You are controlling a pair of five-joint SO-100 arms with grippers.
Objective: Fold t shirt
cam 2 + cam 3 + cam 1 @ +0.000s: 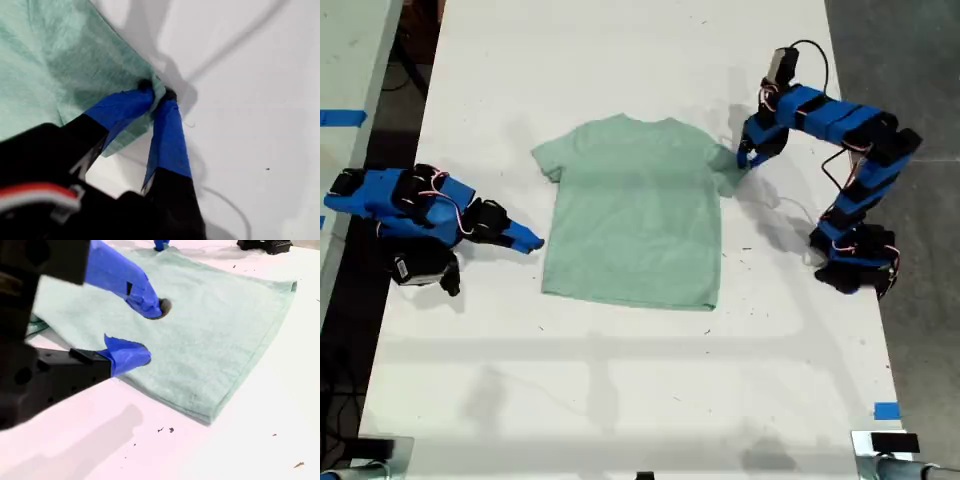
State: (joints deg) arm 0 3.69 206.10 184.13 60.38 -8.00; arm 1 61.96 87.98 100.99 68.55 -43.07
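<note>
The t shirt (635, 210) is lying flat and spread out in the middle of the white bench (620, 400), neck toward the far edge in the exterior view. We are pinching its sleeve on the exterior view's right with my first gripper (156, 95); the blue fingers (167, 135) are pressed together on a small bunch of the green cloth. My second gripper (150, 332) is sitting just beside the shirt's edge on the exterior view's left, near the lower hem corner. Its fingers (127, 355) are spread apart, both hovering a little above the bench, holding nothing.
</note>
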